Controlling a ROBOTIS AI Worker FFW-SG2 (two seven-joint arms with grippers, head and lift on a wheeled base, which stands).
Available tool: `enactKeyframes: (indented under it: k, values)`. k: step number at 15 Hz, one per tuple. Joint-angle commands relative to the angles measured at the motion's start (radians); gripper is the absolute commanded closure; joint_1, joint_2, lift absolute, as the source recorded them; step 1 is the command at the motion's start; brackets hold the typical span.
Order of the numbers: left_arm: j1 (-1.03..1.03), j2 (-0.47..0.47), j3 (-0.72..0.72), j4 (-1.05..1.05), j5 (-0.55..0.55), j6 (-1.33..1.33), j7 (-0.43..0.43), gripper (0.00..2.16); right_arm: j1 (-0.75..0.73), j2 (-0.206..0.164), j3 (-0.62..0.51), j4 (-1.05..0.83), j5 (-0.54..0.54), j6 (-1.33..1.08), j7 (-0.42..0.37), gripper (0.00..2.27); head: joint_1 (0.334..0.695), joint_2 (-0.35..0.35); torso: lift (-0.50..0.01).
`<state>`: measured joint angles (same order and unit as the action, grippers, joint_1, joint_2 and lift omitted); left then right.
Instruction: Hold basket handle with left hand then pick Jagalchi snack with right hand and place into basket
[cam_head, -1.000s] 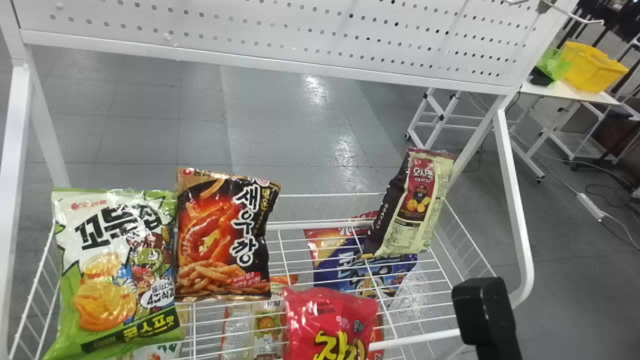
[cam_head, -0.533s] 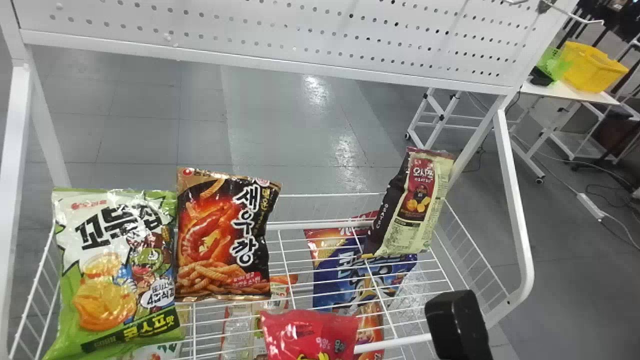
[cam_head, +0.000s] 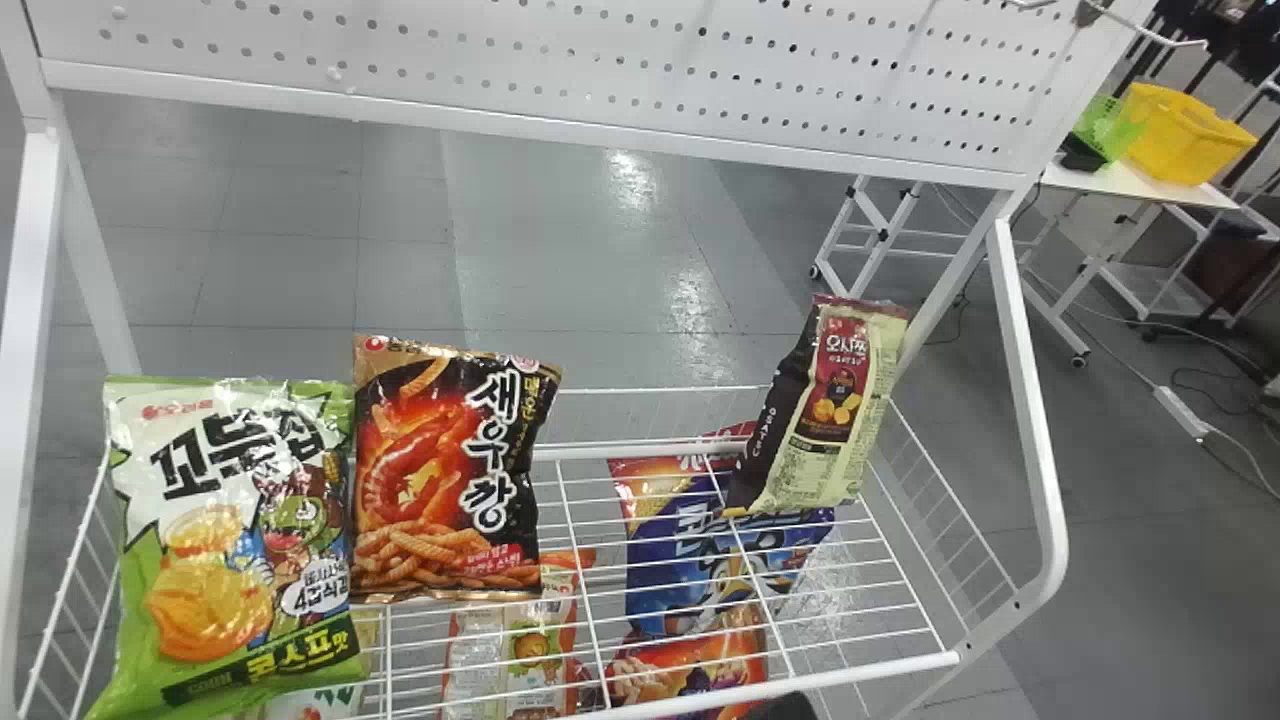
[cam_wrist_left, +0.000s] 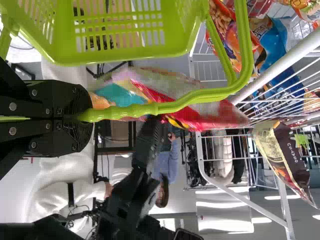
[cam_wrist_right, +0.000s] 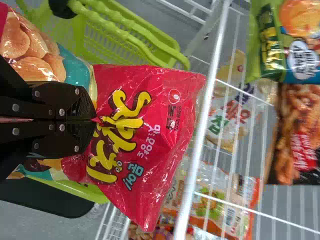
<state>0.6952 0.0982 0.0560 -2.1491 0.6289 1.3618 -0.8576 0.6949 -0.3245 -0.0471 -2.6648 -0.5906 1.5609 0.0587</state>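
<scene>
Left side first: my left gripper (cam_wrist_left: 86, 117) is closed round the handle (cam_wrist_left: 165, 107) of the green basket (cam_wrist_left: 115, 57), so the holding half of the job is in place. Next, at far left of the head frame, a green-and-white corn bag (cam_head: 235, 540), and just beside it a black-and-orange bag (cam_head: 450, 470); neither is wanted. Toward the lower right of centre, the black tip of my right arm (cam_head: 785, 707) shows at the bottom edge, by the front rail of the wire shelf (cam_head: 820, 677). My right gripper (cam_wrist_right: 95, 120) is pinched shut on one end of the red Jagalchi snack (cam_wrist_right: 150, 117); the pack is near the basket and the handle, and I cannot tell whether it is over the opening. A teal-and-yellow chip bag (cam_wrist_right: 37, 60) appears to be in the basket, which may leave less room. Right of centre, a dark-and-cream pack (cam_head: 825, 410) leans on the shelf. Estimate: pick done, well past halfway. Left to do: clear the handle, lower the snack inside, release. Risk: the pack snags on the handle or catches the rim.
</scene>
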Motion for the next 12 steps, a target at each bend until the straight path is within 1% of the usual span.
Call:
enactKeyframes:
  k: [1, 4, 8, 10, 12]
  values:
    - [0.0, 0.0, 0.001, 0.0, 0.0, 0.0, 0.0, 1.43, 0.0, -0.022, 0.067, 0.043, 0.035, 0.011, -0.011, 2.12, 0.695, -0.35, -0.01]
    - [0.0, 0.0, 0.001, 0.0, 0.0, 0.0, 0.002, 1.44, -0.012, -0.036, 0.148, 0.126, 0.061, 0.011, -0.011, 2.12, 0.695, -0.35, -0.01]
    - [0.0, 0.0, 0.002, 0.003, -0.002, 0.0, -0.001, 1.43, -0.069, -0.033, 0.251, 0.243, 0.08, -0.006, -0.011, 2.12, 0.695, -0.35, -0.01]
    - [0.0, 0.0, 0.005, 0.005, 0.0, 0.0, -0.006, 1.44, -0.095, -0.028, 0.302, 0.304, 0.097, -0.132, -0.005, 2.12, 0.695, -0.35, -0.01]
    - [-0.002, 0.002, 0.005, 0.005, -0.002, 0.0, -0.008, 1.43, -0.12, -0.015, 0.355, 0.364, 0.144, -0.27, -0.003, 2.12, 0.695, -0.35, -0.01]
